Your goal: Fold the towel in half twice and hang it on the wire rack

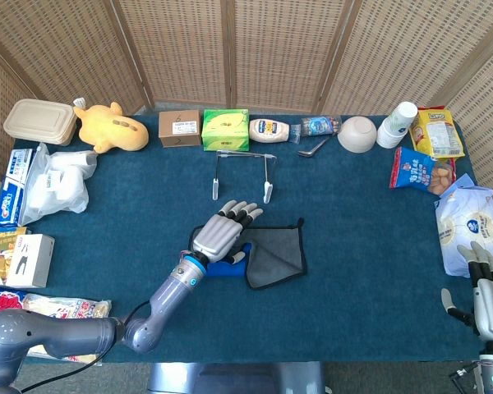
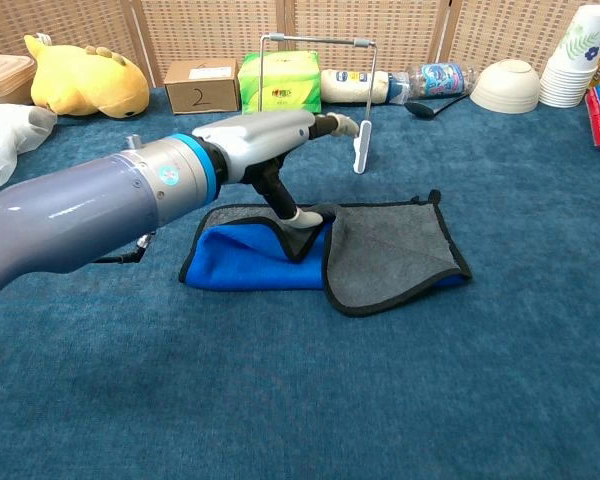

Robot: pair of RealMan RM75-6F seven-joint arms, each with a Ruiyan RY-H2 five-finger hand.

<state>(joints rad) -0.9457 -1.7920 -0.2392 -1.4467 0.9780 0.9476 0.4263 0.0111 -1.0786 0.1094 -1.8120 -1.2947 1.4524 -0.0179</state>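
The towel (image 1: 273, 250) (image 2: 390, 250), grey on top with a blue underside, lies partly folded on the blue tablecloth in front of the wire rack (image 1: 242, 153) (image 2: 310, 40). My left hand (image 1: 220, 233) (image 2: 265, 135) hovers over the towel's left half with its fingers spread flat and pointing toward the rack. Its thumb reaches down and touches the turned-over grey edge (image 2: 298, 216); nothing shows a pinch. The blue layer (image 2: 245, 262) shows beneath that fold. My right hand (image 1: 486, 291) hangs over the near right corner of the table, fingers apart and holding nothing.
Along the far edge stand a yellow plush (image 1: 111, 127), a cardboard box (image 1: 179, 128), a green tissue box (image 1: 225, 129), a bottle (image 1: 269, 130), a bowl (image 1: 357, 134) and cups (image 1: 397, 123). Snack bags (image 1: 419, 171) lie at the right, a plastic bag (image 1: 53, 180) at the left.
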